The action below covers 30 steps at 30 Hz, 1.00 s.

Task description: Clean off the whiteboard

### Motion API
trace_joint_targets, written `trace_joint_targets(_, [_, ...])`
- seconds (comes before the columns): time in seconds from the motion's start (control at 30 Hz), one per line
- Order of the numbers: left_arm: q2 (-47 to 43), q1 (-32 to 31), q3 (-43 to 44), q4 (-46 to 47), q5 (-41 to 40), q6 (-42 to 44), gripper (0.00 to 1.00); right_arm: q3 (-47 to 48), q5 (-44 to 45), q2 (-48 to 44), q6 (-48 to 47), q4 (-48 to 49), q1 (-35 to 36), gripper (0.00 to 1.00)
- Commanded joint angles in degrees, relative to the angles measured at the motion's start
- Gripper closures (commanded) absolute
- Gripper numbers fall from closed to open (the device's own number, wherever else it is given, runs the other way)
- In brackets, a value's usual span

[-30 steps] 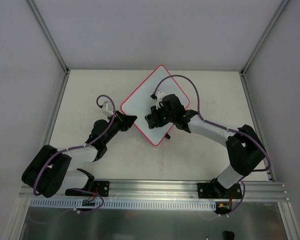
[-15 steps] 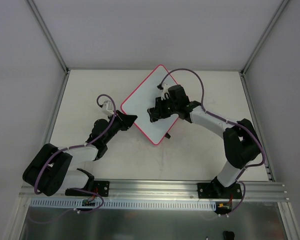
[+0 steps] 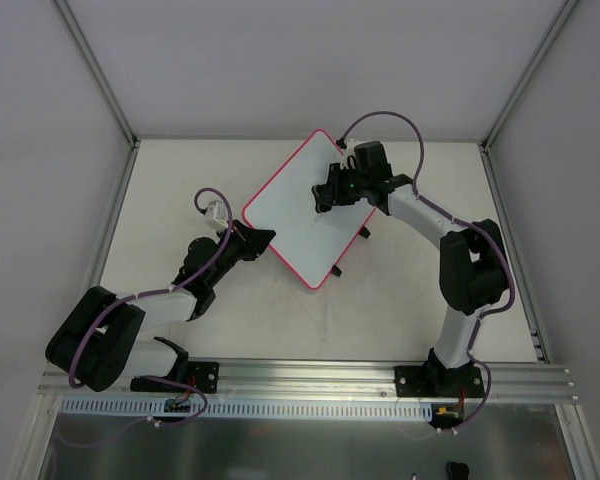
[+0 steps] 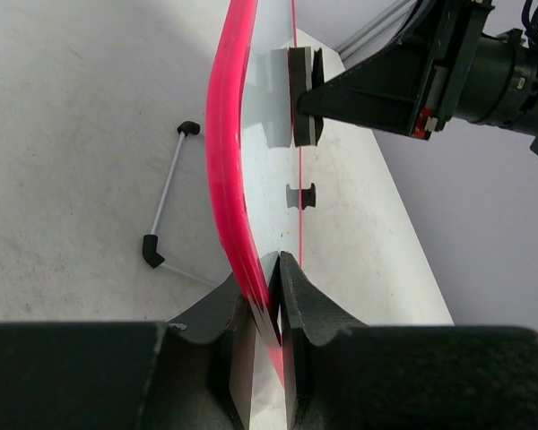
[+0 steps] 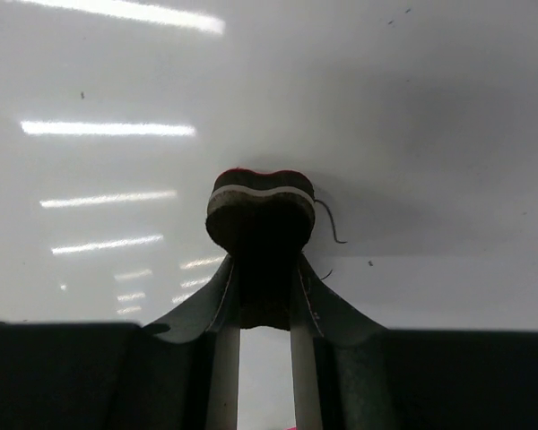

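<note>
Both claws gripped as I watched: left gripper (image 4: 279, 269) pinched the whiteboard (image 3: 290, 215) rim mid-frame, right gripper (image 5: 260, 260) squeezed an eraser (image 5: 260, 204) onto it.

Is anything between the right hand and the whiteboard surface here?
Only the eraser that the right hand grips, pressed against the whiteboard. Nothing else visible obstructs; the left hand clamps the board's rim.

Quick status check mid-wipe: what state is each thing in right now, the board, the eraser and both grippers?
whiteboard: nearly clean, one faint grey squiggle showing.
eraser: pressed against the whiteboard.
left gripper: shut on the whiteboard's rim.
right gripper: shut on the eraser.
</note>
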Motion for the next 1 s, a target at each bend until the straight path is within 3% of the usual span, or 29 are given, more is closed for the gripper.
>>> trace_joint_targets(0.0, [0.3,-0.4,0.7,0.3,2.0,4.3,1.00,3.6,8.0,3.9,-2.8,0.8,-2.9,1.00])
trace_joint_targets(0.33, [0.3,-0.4,0.7,0.4,1.8,4.3,1.00,4.9,13.1,6.7,-5.7,-1.0,-5.8,1.00])
trace_joint_targets(0.57, [0.5,-0.4,0.7,0.3,1.8,4.2,1.00,3.3,10.1,6.2,-6.4,-1.0,-6.0,1.00])
trace_joint_targets(0.83, [0.9,-0.4,0.9,0.5,2.0,4.1,1.00,-3.3,13.2,-0.3,-10.7,-1.1,2.1,1.00])
trace_joint_targets(0.97, [0.7,-0.4,0.8,0.6,2.0,4.1,1.00,-1.2,6.6,-1.0,-6.7,-5.9,2.2,1.00])
